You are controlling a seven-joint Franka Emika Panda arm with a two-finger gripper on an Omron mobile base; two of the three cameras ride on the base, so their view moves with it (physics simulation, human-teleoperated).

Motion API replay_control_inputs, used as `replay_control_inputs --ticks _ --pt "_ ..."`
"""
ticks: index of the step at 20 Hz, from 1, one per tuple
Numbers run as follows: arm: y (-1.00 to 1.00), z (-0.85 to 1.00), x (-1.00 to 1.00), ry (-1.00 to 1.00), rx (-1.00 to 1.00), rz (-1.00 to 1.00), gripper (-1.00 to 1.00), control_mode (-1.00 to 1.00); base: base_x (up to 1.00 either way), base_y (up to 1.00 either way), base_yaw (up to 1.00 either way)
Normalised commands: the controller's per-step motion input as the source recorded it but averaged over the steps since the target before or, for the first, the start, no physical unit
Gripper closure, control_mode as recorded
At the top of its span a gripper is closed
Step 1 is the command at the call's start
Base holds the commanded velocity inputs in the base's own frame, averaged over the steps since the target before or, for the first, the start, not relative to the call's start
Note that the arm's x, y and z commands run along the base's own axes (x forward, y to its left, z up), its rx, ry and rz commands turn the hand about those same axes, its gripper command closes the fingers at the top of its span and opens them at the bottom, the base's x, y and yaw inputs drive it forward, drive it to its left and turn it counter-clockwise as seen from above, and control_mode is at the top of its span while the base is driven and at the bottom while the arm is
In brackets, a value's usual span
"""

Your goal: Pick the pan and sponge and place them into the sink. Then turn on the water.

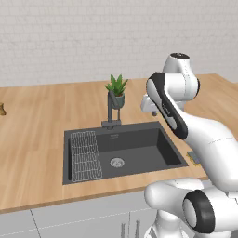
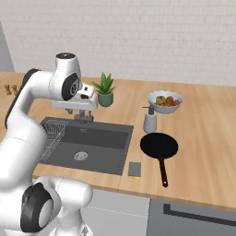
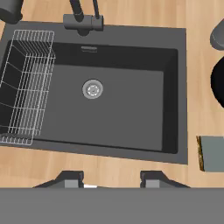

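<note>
Overhead, from the left base camera, the white arm arches above the dark grey rectangular recessed sink (image 1: 139, 151), elbow bent forward, wrist hidden behind the forearm beside the small potted green plant (image 1: 116, 90). A wire-grid rack (image 1: 85, 155) fills the basin's left end, and a corner of the small yellow sponge with its grey-green scrub layer (image 1: 194, 157) peeks out past the arm, on the counter just right of the basin.

From the right base camera, the hand hangs level over the basin's back edge, near the dark upright faucet (image 2: 83, 116). The round flat black frying pan (image 2: 159, 145) lies on the wooden counter (image 2: 203, 152) right of the sink, its long thin handle pointing toward the front edge, with the sponge just beside the basin's right front corner. A pale bowl of food (image 2: 165, 102) and a grey soap dispenser (image 2: 150, 120) stand behind the pan.

Looking down from the hand camera, the gripper (image 3: 111, 180) shows its two dark tips partly spread, holding nothing, above the basin's near rim. Nothing is in the basin yet. A clean pick likely means swinging right, centring over the pan's handle or rim, and squaring the jaws across it before descending.
</note>
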Motion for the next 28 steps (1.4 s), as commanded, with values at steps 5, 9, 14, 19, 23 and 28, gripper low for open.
replay_control_inputs --ticks 5,9,14,19,23,28 --pt "-0.26 0.0 -0.1 0.0 0.0 0.0 -1.0 -1.0 0.0 0.0 0.0" --pt "-0.93 -0.06 -0.21 0.0 0.0 0.0 -1.0 -1.0 0.0 0.0 0.0" --pt "-1.0 -0.13 -0.32 -0.04 0.0 0.0 -1.0 -1.0 0.0 0.0 0.0" --pt "-1.0 -0.21 -0.19 0.0 0.0 0.0 -1.0 -1.0 0.0 0.0 0.0" --pt "-1.0 -0.34 -0.04 0.0 0.0 0.01 -1.0 -1.0 0.0 0.0 0.0" --pt "-0.86 -0.45 0.0 0.0 0.0 0.03 -1.0 -1.0 0.0 0.0 0.0"
